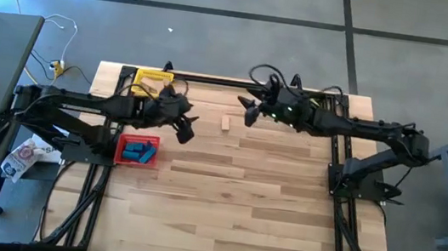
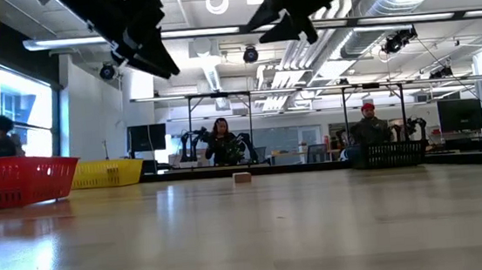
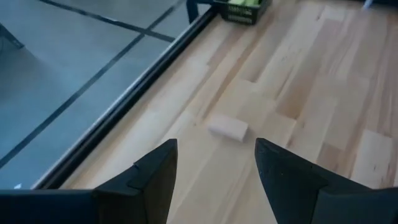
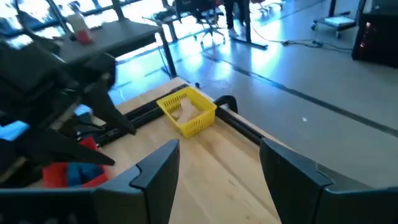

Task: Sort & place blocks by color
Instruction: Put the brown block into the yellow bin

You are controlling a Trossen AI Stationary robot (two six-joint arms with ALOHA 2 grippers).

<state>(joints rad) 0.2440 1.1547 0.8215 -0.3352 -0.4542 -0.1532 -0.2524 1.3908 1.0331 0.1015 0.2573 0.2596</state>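
Your last loose tan block [image 1: 226,123], a short plain-wood bar, lies flat on the pale planked surface [image 1: 248,206] between both arms; your left gripper [image 3: 214,163] hovers to the left of it, fingers apart; your right gripper [image 4: 219,163] hangs raised, fingers apart; blue blocks [image 1: 142,151] fill the red mesh bin [image 1: 122,152].

Colours as I see them
Tan block [image 1: 226,123]; blue blocks [image 1: 141,150] in red bin [image 1: 123,158]; yellow bin [image 1: 152,77]; pale striped bench [image 1: 231,204].
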